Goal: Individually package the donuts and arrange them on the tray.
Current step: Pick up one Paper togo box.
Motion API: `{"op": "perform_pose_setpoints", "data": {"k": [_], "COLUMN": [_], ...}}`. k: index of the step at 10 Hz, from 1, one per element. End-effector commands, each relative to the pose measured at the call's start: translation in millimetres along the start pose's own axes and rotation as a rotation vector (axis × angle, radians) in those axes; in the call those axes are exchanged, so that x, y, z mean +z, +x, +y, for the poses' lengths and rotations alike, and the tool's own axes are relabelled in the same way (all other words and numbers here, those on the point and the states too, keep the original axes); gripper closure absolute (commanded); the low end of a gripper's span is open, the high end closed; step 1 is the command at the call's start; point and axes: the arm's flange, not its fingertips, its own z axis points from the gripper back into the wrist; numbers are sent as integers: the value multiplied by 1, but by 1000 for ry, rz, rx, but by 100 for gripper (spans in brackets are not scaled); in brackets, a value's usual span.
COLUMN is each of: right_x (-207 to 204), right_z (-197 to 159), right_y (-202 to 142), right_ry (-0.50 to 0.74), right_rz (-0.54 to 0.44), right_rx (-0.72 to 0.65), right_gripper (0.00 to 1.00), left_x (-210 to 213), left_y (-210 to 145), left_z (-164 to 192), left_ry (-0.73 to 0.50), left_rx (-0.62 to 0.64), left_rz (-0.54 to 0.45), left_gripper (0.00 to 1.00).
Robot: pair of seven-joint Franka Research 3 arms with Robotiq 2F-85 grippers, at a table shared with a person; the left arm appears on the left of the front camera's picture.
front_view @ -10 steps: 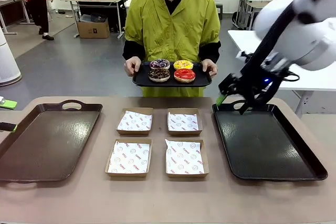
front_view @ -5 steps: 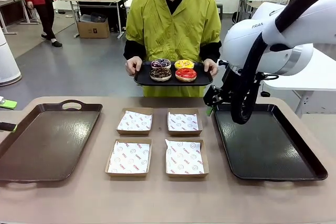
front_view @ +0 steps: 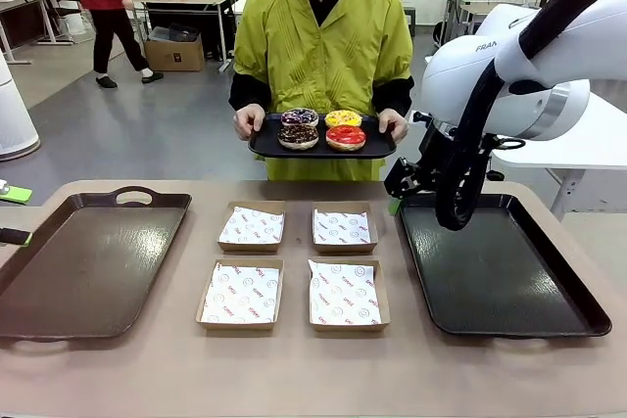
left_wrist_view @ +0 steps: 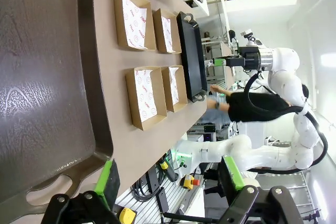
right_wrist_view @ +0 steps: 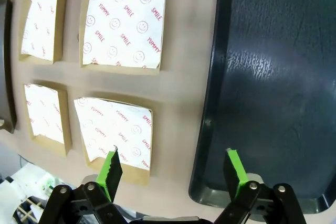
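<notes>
step in hand: the first pick-up. none of the four donuts [front_view: 345, 137] is boxed yet. all four sit on a small dark serving tray [front_view: 263, 151] that the person [front_view: 323, 36] holds in both hands [front_view: 247, 122] just beyond the middle of the desk's [front_view: 294, 379] far edge.

on the desk, four paper-lined boxes [front_view: 344, 293] stand in a square at the centre, each open and with nothing in it. the left tray [front_view: 88, 261] lies along the left edge and the right tray [front_view: 509, 310] along the right edge, both bare. i cannot tell which one is meant for the finished boxes.

right gripper [right_wrist_view: 173, 169]: jaws spread wide, nothing between them. it hangs over the far-left corner of the right tray, near the person's tray.

left gripper [left_wrist_view: 169, 179]: jaws spread, nothing held. it hangs past the handle end of the left tray.

next move, in my judgement: carry the right gripper across to the held tray and take one donut by its rim. the glaze looks soft, so a light squeeze is called for. then set it level in the nearest box.
</notes>
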Motion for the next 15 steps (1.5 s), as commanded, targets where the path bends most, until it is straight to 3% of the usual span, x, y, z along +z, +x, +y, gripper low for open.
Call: {"op": "perform_pose_setpoints", "data": {"k": [1, 2, 5, 8, 12, 15], "right_x": [-3, 0, -36, -71, -110, -121], "right_z": [2, 0, 32, 52, 65, 66], "right_y": [-1, 0, 45, 78, 112, 118], "right_ry": [-17, 0, -177, -279, -248, -226], "right_rz": [3, 0, -2, -78, -79, -70], "right_rx": [-3, 0, -98, -135, -116, -92], "right_gripper": [0, 0, 0, 0, 0, 0], "left_x": [0, 0, 0, 0, 0, 0], "left_y": [1, 1, 1, 1, 1, 1], "left_z": [-1, -1, -1, -1, -1, -1], "left_ry": [-7, -7, -7, -7, -7, -7], "left_rx": [-5, -5, -5, -5, -5, -5], "left_rz": [-9, -9, -9, -9, -9, -9], "left_gripper": [0, 0, 0, 0, 0, 0]}}
